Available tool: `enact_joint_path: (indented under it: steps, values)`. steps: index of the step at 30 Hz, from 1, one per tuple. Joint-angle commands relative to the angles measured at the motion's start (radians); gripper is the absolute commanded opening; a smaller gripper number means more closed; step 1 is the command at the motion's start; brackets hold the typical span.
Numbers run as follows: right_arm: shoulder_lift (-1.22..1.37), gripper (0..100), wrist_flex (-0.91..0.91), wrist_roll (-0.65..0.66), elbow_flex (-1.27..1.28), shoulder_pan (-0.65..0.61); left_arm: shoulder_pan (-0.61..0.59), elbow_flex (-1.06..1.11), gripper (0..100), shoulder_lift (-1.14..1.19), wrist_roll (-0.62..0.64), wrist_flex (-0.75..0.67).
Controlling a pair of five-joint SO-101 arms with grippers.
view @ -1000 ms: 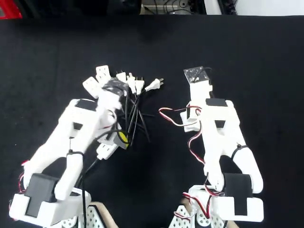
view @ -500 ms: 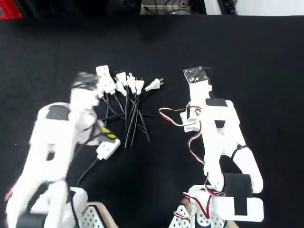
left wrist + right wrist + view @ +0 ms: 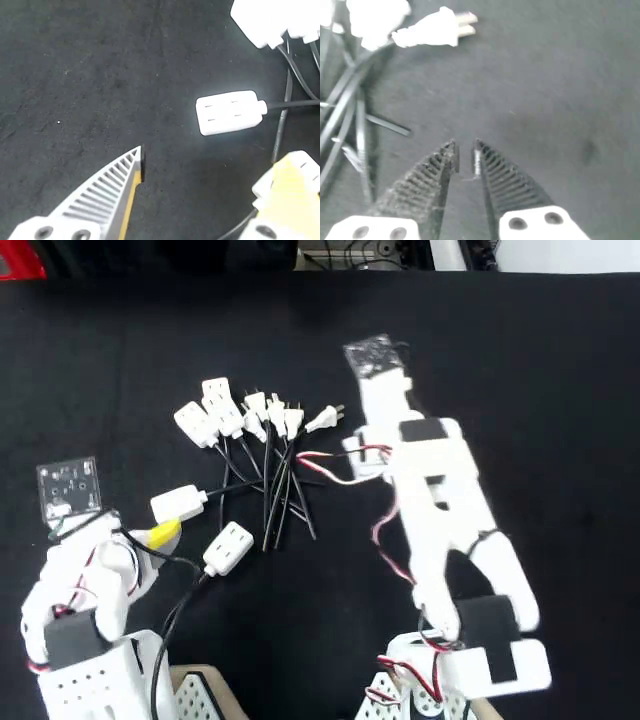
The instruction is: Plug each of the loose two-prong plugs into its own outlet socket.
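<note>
The loose two-prong plug (image 3: 432, 29) looks light, with a hard, smooth moulded plastic body that would likely skid if nudged. Its stiff black cord will probably tug back when it is lifted. The thin prongs could bend, so I would pinch across the flat sides of the body just behind them, never the prongs or the cord. The plug lies flat on the black tabletop (image 3: 560, 75), ahead of the right fingers (image 3: 427, 175) and well apart from them. It sits off toward the cord bundle (image 3: 342, 100), with its prongs pointing away from that bundle. Those fingers stand only a narrow slit apart, with nothing between them. The left fingers (image 3: 115, 190) look widely spread and empty, and an outlet socket (image 3: 227, 112) lies ahead of them, untouched.
</note>
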Motion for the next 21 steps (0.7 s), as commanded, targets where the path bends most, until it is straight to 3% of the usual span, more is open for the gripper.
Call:
enact_joint_path:
  steps: [1,6,16,21]
  values:
    - [0.045,4.9,-0.006,-0.014,-0.116,-0.094,-0.015,0.051,39,-0.091,0.009,-0.005]
    - [0.2,8.8,-0.015,-0.244,-0.275,-0.129,-0.016,0.189,39,-0.157,0.005,-0.091]
    - [0.435,9.9,0.098,-0.233,-0.516,-0.133,-0.07,0.355,39,-0.276,-0.051,-0.149]
    - [0.435,9.9,0.025,-0.399,-0.535,-0.098,-0.079,0.407,39,-0.273,-0.137,-0.166]
